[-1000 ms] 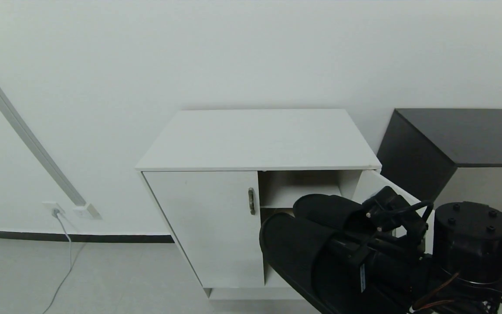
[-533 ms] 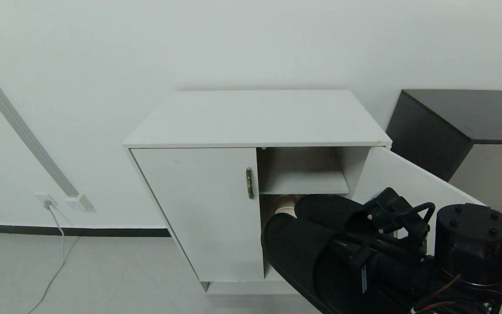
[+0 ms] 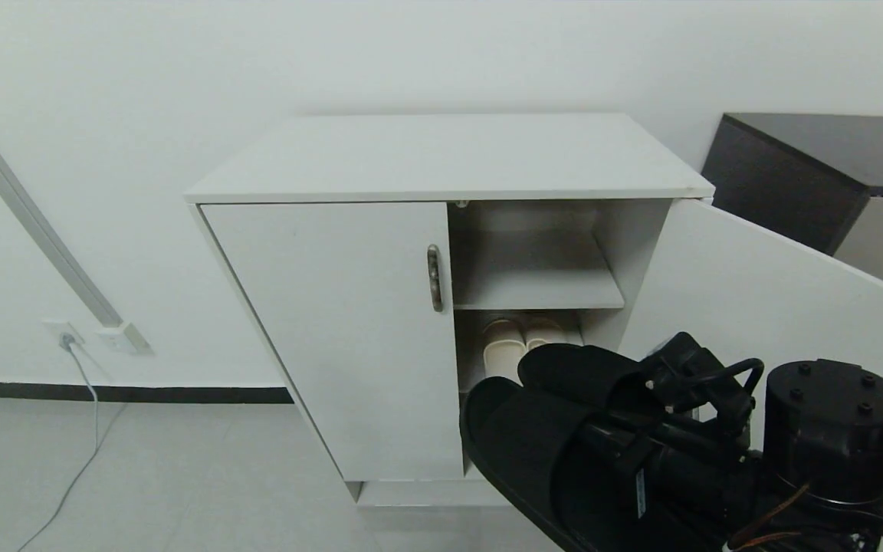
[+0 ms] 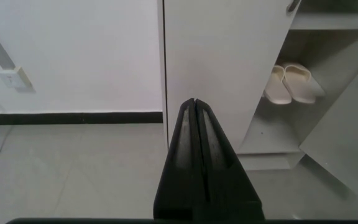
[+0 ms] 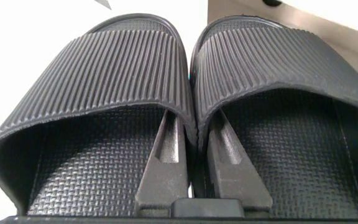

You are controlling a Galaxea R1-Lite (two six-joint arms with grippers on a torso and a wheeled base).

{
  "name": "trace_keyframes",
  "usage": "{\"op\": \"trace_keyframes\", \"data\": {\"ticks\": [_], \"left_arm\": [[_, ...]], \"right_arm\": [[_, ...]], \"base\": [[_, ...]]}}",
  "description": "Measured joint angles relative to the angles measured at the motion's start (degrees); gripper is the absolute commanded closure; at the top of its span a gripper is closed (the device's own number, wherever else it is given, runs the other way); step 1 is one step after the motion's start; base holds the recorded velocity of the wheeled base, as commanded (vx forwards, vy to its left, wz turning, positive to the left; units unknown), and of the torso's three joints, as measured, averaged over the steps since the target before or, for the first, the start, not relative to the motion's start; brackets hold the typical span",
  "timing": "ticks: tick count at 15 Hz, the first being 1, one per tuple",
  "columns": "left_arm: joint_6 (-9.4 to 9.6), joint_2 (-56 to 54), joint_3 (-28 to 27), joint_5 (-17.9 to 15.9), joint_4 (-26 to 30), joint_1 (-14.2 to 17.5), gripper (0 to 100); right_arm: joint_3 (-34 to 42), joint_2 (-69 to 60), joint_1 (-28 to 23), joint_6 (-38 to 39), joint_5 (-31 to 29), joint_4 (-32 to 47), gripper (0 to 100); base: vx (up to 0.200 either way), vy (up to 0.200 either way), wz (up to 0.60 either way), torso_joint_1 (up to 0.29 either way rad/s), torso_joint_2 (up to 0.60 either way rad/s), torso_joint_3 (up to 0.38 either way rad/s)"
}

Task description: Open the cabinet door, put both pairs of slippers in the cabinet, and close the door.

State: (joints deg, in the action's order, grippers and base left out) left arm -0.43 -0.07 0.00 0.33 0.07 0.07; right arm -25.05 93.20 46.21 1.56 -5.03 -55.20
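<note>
Two black slippers (image 3: 556,429) at lower right of head view, pinched together by right claw (image 5: 193,127), one finger inside each. Cream pair (image 3: 522,343) lies inside cabinet (image 3: 441,157), compartment under the shelf, frame centre. Rt door (image 3: 763,284) open, left door (image 3: 334,322) shut. Left claw (image 4: 195,107) closed, empty.

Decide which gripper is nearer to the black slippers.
Right. The right gripper holds the black slippers, one finger inside each, before the open cabinet. The left gripper is shut and empty, facing the closed door, apart from them.
</note>
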Motion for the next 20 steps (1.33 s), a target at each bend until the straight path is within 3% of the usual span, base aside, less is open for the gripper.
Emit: {"op": "trace_keyframes", "data": {"ticks": [12,17,19,20], "left_arm": [[0.22,0.0,0.0,-0.1,0.0,0.0,100],[0.22,0.0,0.0,-0.1,0.0,0.0,100],[0.27,0.0,0.0,0.0,0.0,0.0,100],[0.27,0.0,0.0,-0.1,0.0,0.0,100]], "right_arm": [[0.7,1.6,0.0,0.0,-0.1,-2.5,100],[0.8,2.0,-0.2,-1.5,-0.2,-3.7,100],[-0.7,2.4,0.0,-1.5,-2.8,-3.5,100],[-3.2,2.8,0.8,-0.7,-7.9,-1.1,100]], "base": [[0.0,0.0,0.0,-0.081,0.45,0.358],[0.0,0.0,0.0,0.001,0.08,0.07],[0.0,0.0,0.0,0.0,0.0,0.0],[0.0,0.0,0.0,0.0,0.0,0.0]]}}
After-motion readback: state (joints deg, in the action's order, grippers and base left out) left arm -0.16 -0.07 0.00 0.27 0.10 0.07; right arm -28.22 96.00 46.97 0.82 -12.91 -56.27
